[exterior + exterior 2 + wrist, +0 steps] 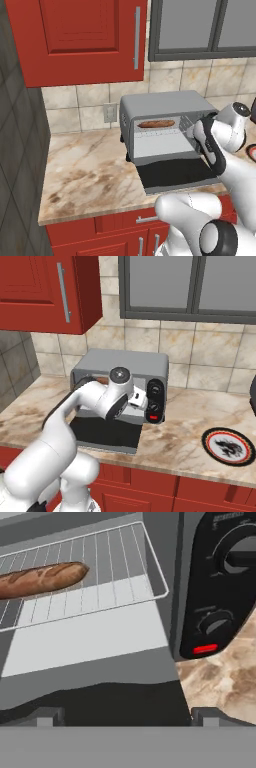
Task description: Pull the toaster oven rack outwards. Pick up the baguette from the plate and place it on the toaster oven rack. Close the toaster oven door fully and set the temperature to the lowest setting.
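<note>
The baguette [42, 579] is already lying on the rack [115, 577] inside the oven [165, 107], so loading is done. I am holding my gripper [125, 714] spread wide and empty above the dropped-open door [175, 175]. I am judging that closing it and turning the temperature knob [216, 623] remain.

Readable text: none in any view.
Toaster oven [220, 587] control strip: faint pale marks above the top knob, too blurred to read.
Red light [205, 648]: plain red bar, no lettering.
Plate [228, 446] on the tabletop: dark emblem in its middle, no words or numbers legible.
</note>
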Available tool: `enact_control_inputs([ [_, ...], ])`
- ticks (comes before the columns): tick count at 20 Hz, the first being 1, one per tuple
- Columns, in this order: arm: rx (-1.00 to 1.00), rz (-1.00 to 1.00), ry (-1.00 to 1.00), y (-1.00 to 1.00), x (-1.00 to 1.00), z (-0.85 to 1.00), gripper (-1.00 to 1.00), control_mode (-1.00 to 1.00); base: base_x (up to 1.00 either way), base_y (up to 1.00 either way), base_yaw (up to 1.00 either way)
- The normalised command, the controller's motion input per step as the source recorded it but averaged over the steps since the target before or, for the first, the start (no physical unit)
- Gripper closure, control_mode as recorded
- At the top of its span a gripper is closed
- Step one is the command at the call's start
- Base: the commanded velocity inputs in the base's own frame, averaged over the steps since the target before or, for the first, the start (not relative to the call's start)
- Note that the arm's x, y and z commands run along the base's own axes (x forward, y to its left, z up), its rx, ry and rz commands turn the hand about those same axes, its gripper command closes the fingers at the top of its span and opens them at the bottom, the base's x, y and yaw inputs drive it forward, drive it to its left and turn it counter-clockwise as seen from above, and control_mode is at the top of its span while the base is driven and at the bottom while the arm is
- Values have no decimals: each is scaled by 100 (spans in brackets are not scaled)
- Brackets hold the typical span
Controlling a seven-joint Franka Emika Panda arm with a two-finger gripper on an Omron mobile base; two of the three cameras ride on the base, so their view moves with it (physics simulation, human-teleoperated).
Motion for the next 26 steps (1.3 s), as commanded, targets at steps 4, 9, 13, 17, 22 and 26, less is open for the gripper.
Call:
enact_control_inputs([
  [4, 25, -12, 12, -55, -33, 0, -100, -100, 0, 0, 0],
  [9, 31, -12, 12, -57, -36, -7, -100, -100, 0, 0, 0],
  [13, 28, -8, 11, -47, -31, -21, -100, -100, 0, 0, 0],
  [17, 25, -1, 1, -11, -36, -43, -100, -100, 0, 0, 0],
  [22, 27, 0, -5, 0, -49, -58, -100, -100, 0, 0, 0],
  [26, 30, 0, -12, 0, -47, -53, -100, -100, 0, 0, 0],
])
